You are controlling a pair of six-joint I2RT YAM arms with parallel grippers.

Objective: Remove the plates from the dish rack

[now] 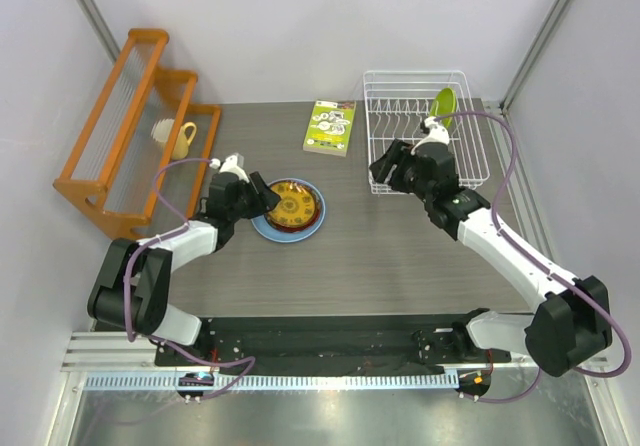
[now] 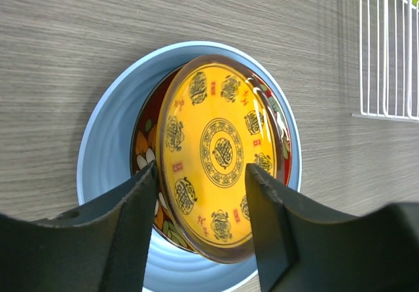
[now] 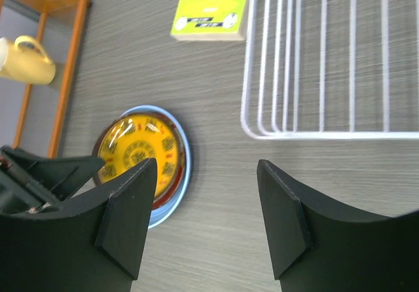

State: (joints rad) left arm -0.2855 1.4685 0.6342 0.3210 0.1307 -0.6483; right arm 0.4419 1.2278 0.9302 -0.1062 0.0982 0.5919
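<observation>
Dish rack (image 1: 400,116), 2 o'clock, is holding one green plate (image 1: 444,102). Blue plate (image 2: 105,167), 9 o'clock, is carrying red plate (image 2: 145,141) and yellow plate (image 2: 219,154). Left tool (image 2: 203,167) is standing and right tool (image 3: 206,164) is moving, both released.

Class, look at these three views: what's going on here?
Plates are being unloaded from the white wire dish rack. Three are stacked on the table: yellow plate on dark-red floral plate on light-blue plate. The left gripper is open over the stack. The right gripper, open and empty, is near the rack, where a lime-green plate stands.
</observation>
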